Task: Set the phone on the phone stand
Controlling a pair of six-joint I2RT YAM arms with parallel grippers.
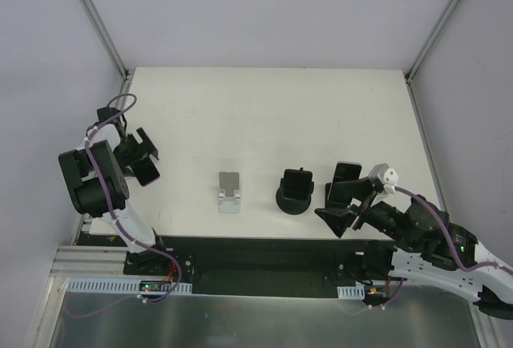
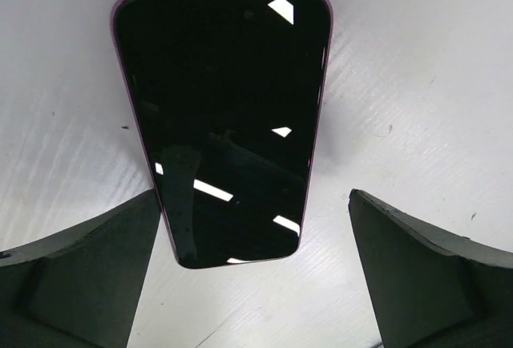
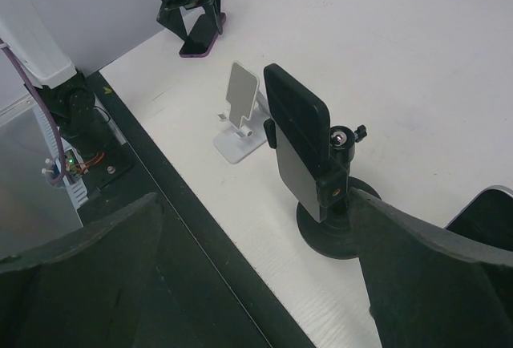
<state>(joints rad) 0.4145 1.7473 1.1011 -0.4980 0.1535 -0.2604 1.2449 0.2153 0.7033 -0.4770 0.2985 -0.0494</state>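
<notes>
1. We see the phone (image 2: 224, 115) lying flat on the white table (image 1: 264, 107). Its dark screen faces up and it wears a purple case. It is at the table's left side, close to the left arm.
2. The left gripper (image 2: 252, 196) hangs over the far end of the phone with its jaws spread wide. One finger stands on each side of the phone. In the wrist view, the finger on the left is just beside the case edge, and the one on the right has bare table between it and the phone. We cannot tell whether either finger touches the phone.
3. The phone stand (image 3: 303, 147) stands near the front edge of the table, right of the middle. It has a round black base, a short pole and a tilted holder plate on top. It is well apart from the phone.
4. A small silver stand (image 3: 239, 115) sits to the left of the phone stand, between it and the phone. A black wedge-shaped stand (image 1: 346, 176) sits to its right.
5. The right gripper (image 3: 256, 197) hovers at the table's front edge, near the phone stand and facing it. Its jaws are wide apart and hold nothing.
</notes>
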